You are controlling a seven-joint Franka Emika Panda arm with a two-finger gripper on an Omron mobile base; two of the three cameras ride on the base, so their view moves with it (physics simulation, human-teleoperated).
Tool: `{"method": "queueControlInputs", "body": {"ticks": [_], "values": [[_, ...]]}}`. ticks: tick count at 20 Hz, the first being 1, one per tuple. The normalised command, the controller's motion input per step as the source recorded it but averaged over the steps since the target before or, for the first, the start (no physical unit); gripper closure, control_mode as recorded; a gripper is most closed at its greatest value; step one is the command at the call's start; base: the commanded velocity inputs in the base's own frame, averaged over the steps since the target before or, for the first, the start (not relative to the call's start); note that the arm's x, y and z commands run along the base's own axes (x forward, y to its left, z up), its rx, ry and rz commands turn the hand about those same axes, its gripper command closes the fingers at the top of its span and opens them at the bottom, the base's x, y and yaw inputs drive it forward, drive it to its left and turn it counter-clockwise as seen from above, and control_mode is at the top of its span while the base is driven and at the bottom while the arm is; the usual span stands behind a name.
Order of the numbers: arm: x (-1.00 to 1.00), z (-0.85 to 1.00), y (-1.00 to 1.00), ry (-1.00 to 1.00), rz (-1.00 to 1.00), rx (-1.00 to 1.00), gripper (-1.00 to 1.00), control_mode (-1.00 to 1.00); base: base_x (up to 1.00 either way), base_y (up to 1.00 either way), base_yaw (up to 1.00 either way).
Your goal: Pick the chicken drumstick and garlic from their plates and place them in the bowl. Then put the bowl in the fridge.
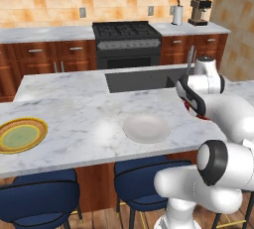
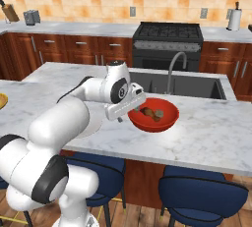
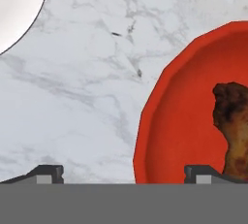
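The glossy red round bowl (image 2: 153,115) sits on the white marble counter (image 2: 206,132) just in front of the sink basin, and inside it lie the brown club-shaped chicken drumstick (image 2: 146,111) and, just beside it, the small grey-brown lump of garlic (image 2: 158,114). The white arm's two-finger end effector (image 2: 129,108) hangs at the bowl's near-left rim with its fingers spread wide apart and nothing between them; in the hand view one dark fingertip (image 3: 46,173) stands over bare marble and the other over the red inside of the bowl, close to the drumstick. The plain white round plate (image 1: 146,127) lies on the counter near the bowl, on the arm's left, and the green-centred plate with a yellow-orange rim (image 1: 22,134) rests well apart from it, farther along the same counter. Blue stools stand under the counter's front edge.
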Motion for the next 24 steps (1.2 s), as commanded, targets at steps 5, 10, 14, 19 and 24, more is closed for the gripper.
{"method": "queueControlInputs", "body": {"ticks": [5,10,14,19,24], "values": [[0.11,-0.07,-0.09,-0.02,0.00,-0.08,-1.00,-1.00,0.00,0.00,0.00],[0.18,-0.15,-0.09,0.00,0.00,-0.02,-1.00,-1.00,0.00,0.00,0.00],[0.18,-0.14,-0.06,0.00,0.00,0.00,-1.00,-1.00,0.00,0.00,0.00],[0.20,-0.11,-0.08,0.00,-0.01,0.00,-1.00,-1.00,0.00,0.00,0.00],[-0.13,-0.09,-0.01,0.00,-0.09,0.00,-1.00,-1.00,0.00,0.00,0.00]]}}
